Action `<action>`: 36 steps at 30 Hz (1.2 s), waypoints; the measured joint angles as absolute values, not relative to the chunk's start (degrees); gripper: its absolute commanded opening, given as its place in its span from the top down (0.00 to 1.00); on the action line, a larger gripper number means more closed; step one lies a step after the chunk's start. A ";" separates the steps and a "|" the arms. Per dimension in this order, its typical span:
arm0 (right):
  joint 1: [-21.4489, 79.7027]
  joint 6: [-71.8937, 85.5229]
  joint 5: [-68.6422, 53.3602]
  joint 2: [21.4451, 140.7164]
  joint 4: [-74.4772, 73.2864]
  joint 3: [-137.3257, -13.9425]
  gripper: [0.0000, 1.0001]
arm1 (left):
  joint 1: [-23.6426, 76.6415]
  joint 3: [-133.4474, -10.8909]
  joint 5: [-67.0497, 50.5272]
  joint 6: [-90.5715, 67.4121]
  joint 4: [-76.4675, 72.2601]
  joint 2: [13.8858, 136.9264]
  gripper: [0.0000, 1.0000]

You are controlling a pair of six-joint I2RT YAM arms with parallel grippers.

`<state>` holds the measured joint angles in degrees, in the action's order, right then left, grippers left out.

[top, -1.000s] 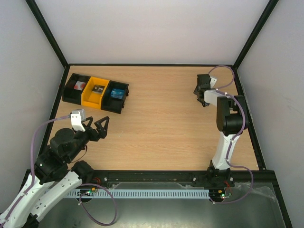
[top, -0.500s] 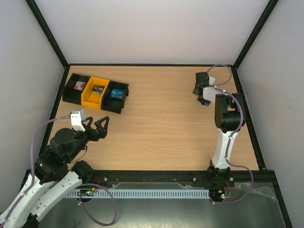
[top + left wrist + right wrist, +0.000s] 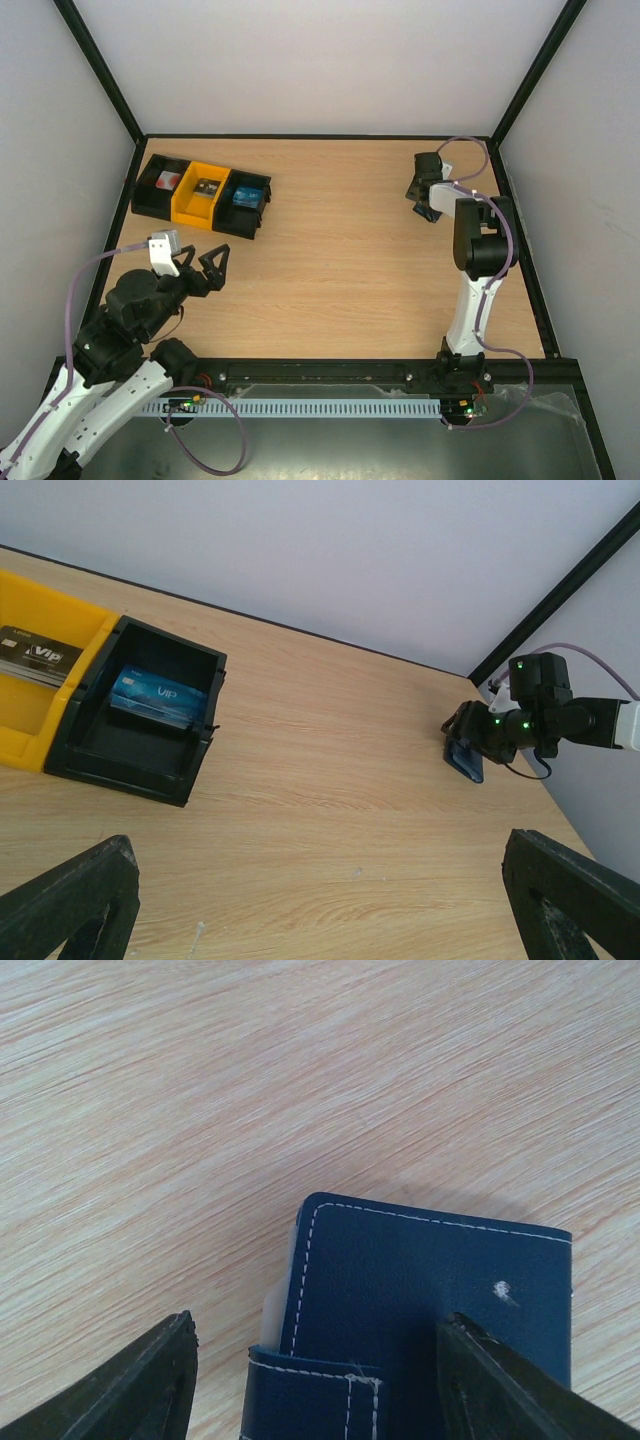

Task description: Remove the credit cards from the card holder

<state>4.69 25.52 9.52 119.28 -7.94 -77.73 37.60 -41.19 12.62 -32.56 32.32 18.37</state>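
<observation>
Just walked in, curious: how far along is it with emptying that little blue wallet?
Done, perhaps: a blue card and a dark card lie in the bins. In hand: the right gripper has one finger over the folded card holder and the other off its left edge, jaws not clamped. To do: opening it, pulling out any cards inside. The left gripper hangs open.

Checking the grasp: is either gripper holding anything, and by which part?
Nothing is held. The right gripper has one finger over the card holder and the other off its left edge, a gap showing beside one finger; the left gripper is open and empty.
</observation>
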 measured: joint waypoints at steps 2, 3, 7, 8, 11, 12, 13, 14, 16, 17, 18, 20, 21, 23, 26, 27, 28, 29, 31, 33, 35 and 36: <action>4.80 25.45 8.36 118.54 -7.18 -76.62 0.38 | 37.60 -41.19 12.78 -32.56 32.34 18.41 0.00; 4.95 25.41 7.79 118.08 -6.92 -76.03 0.38 | 37.60 -41.19 12.84 -32.56 32.36 18.41 0.00; 6.37 24.93 6.02 116.07 -6.55 -73.36 0.39 | 37.60 -41.19 13.15 -32.56 32.53 18.44 0.00; 6.94 24.77 5.63 115.42 -6.37 -72.47 0.39 | 37.60 -41.19 13.17 -32.56 32.53 18.44 0.00; 9.04 24.49 4.32 113.47 -5.89 -69.84 0.40 | 37.60 -41.19 13.39 -32.58 32.56 18.68 0.00; 9.69 24.40 3.97 112.95 -5.74 -69.10 0.40 | 37.60 -41.19 13.52 -32.58 32.56 18.81 0.00; 10.68 24.43 3.44 112.07 -5.43 -67.88 0.40 | 37.60 -41.19 13.56 -32.58 32.56 19.00 0.00; 11.44 24.43 3.16 111.37 -5.37 -67.05 0.41 | 37.60 -41.19 13.58 -32.58 32.58 19.25 0.00; 13.54 24.51 2.31 109.58 -4.89 -64.64 0.41 | 37.60 -41.19 13.58 -32.58 32.58 19.66 0.00; 14.66 24.56 1.89 108.62 -4.64 -63.40 0.41 | 37.60 -41.19 13.61 -32.58 32.60 19.81 0.00; 15.81 24.64 1.50 107.68 -4.45 -62.22 0.41 | 37.60 -41.19 13.61 -32.60 32.60 19.94 0.00; 18.06 24.69 0.80 105.97 -4.38 -60.14 0.42 | 37.60 -41.19 13.76 -32.60 32.64 20.12 0.00; 19.33 24.67 0.60 105.08 -4.32 -59.05 0.42 | 37.60 -41.19 13.85 -32.62 32.64 20.14 0.00; 22.15 24.62 0.25 103.15 -4.32 -56.80 0.42 | 37.60 -41.19 14.04 -32.75 32.67 20.14 0.00; 26.85 24.64 -0.30 100.09 -4.34 -53.30 0.42 | 37.60 -41.19 14.55 -32.97 32.73 20.18 0.00; 28.49 24.67 -0.75 98.96 -4.32 -52.01 0.43 | 37.60 -41.19 14.74 -33.04 32.77 20.18 0.00; 30.11 24.80 -1.41 97.67 -4.27 -50.65 0.43 | 37.60 -41.19 14.96 -33.08 32.80 20.18 0.00; 31.77 24.88 -2.00 96.40 -4.23 -49.32 0.43 | 37.60 -41.19 15.11 -33.17 32.80 20.18 0.00; 35.00 25.26 -3.51 94.08 -3.99 -46.87 0.43 | 37.60 -41.19 15.38 -33.28 32.86 20.18 0.00; 37.80 25.98 -4.71 92.23 -3.64 -44.93 0.43 | 37.60 -41.19 15.66 -33.47 32.97 20.18 0.00; 41.06 26.81 -6.09 90.30 -3.33 -43.07 0.43 | 37.60 -41.19 15.75 -33.61 33.04 20.21 0.00; 42.48 27.31 -6.74 89.34 -3.36 -42.30 0.43 | 37.60 -41.19 15.73 -33.63 33.04 20.25 0.00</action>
